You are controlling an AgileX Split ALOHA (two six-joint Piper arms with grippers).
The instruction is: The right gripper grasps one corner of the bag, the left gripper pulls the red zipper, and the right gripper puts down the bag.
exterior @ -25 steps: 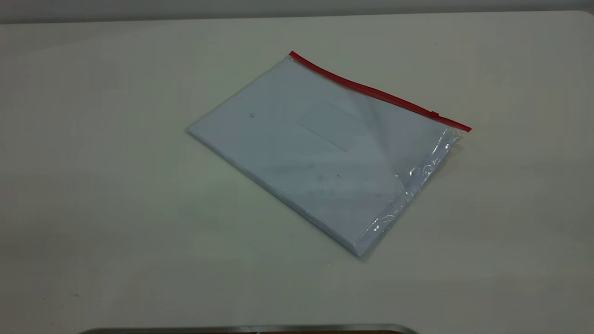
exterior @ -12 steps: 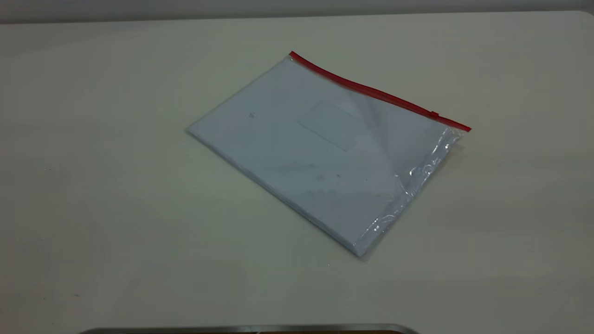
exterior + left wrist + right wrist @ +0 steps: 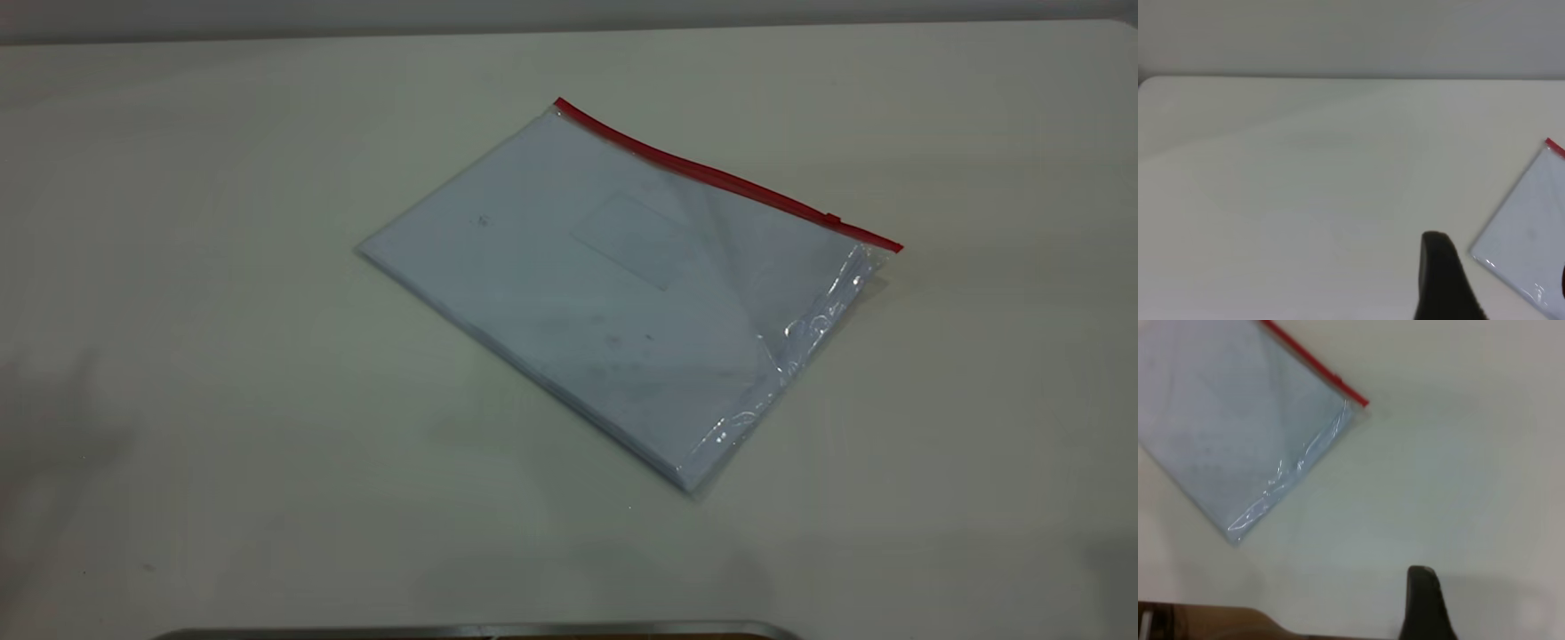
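Observation:
The bag (image 3: pixel 613 284) lies flat on the white table, away from both grippers. The red zipper (image 3: pixel 711 173) runs along its far long edge, and its small slider tab (image 3: pixel 832 219) sits near the crinkled right corner (image 3: pixel 876 253). Neither gripper shows in the exterior view. In the left wrist view the left gripper (image 3: pixel 1501 287) is open and empty, with one black finger (image 3: pixel 1441 280) beside the bag's near corner (image 3: pixel 1528 227). In the right wrist view the right gripper (image 3: pixel 1491 607) shows one black finger (image 3: pixel 1421 603) over bare table. The bag (image 3: pixel 1238 420) and its red-tipped corner (image 3: pixel 1355 405) lie well off from it.
A metal rim (image 3: pixel 480 631) runs along the table's near edge in the exterior view. A brown edge (image 3: pixel 1205 623) shows past the table in the right wrist view. A pale wall (image 3: pixel 1351 33) stands behind the table.
The bag has not moved. Soft shadows have appeared on the table at the left edge and the lower right of the exterior view.

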